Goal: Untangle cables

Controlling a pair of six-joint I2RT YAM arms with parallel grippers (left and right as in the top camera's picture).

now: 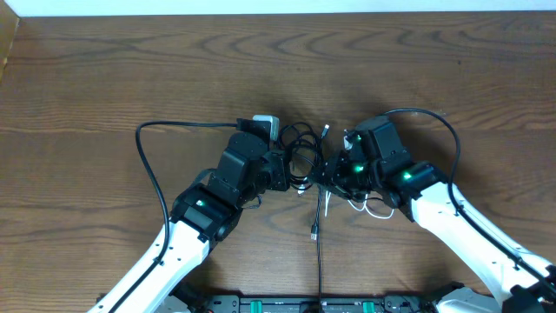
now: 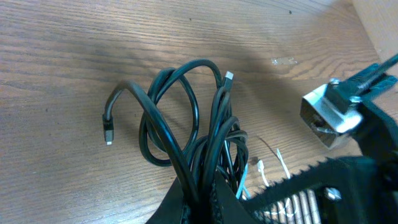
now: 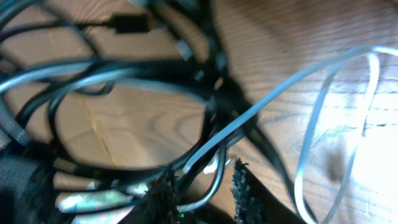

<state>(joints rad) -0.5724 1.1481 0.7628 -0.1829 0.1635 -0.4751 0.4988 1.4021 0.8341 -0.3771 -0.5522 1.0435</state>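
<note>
Black cables [image 2: 214, 146] looped, knotted together; white cable [image 3: 267, 104] threaded through.

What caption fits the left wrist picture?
Left gripper pinching a tangled bunch of black cables above a wooden table.

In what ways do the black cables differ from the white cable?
The black cables are dark and thicker; the white cable is pale and thinner. The black cables form a dense coiled bundle pinched in the left claw; the white cable lies in loose open loops. Both are tangled together above the wooden table.
</note>
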